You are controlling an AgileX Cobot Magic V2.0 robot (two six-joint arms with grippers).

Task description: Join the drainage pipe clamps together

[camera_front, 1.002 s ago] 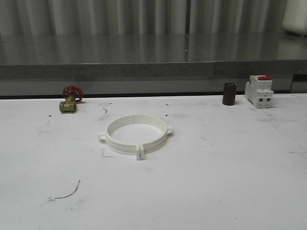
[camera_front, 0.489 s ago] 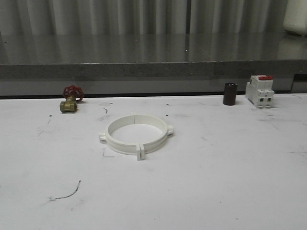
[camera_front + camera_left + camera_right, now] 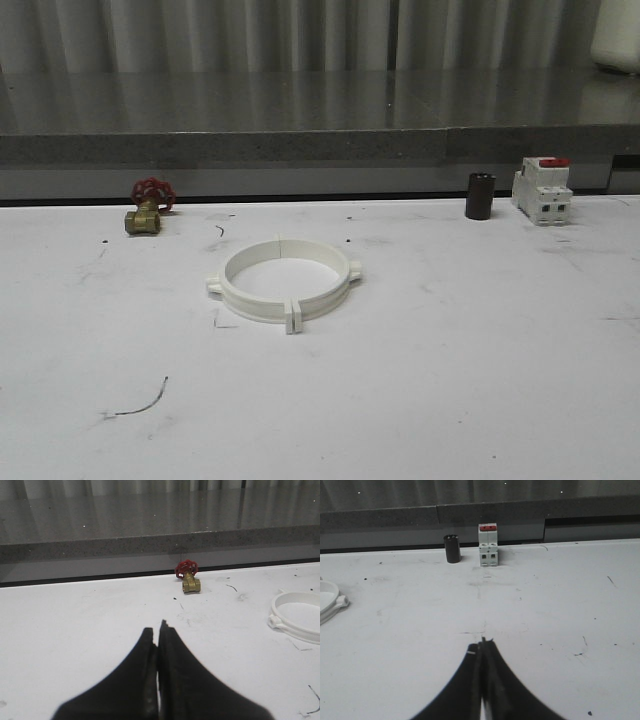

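The two white drainage pipe clamps [image 3: 285,282] lie together as one wide ring in the middle of the white table, seams at the far and near sides and small tabs sticking out. Part of that ring [image 3: 296,618] appears in the left wrist view, and one tabbed edge [image 3: 331,605] in the right wrist view. My left gripper [image 3: 157,629] is shut with nothing in it, hovering over bare table well short of the ring. My right gripper [image 3: 482,644] is also shut and empty, over bare table away from the ring.
A brass valve with a red handwheel [image 3: 146,208] sits at the back left. A dark cylinder [image 3: 479,196] and a white breaker with a red top [image 3: 541,190] stand at the back right. A grey ledge [image 3: 320,148] runs behind the table [image 3: 450,380].
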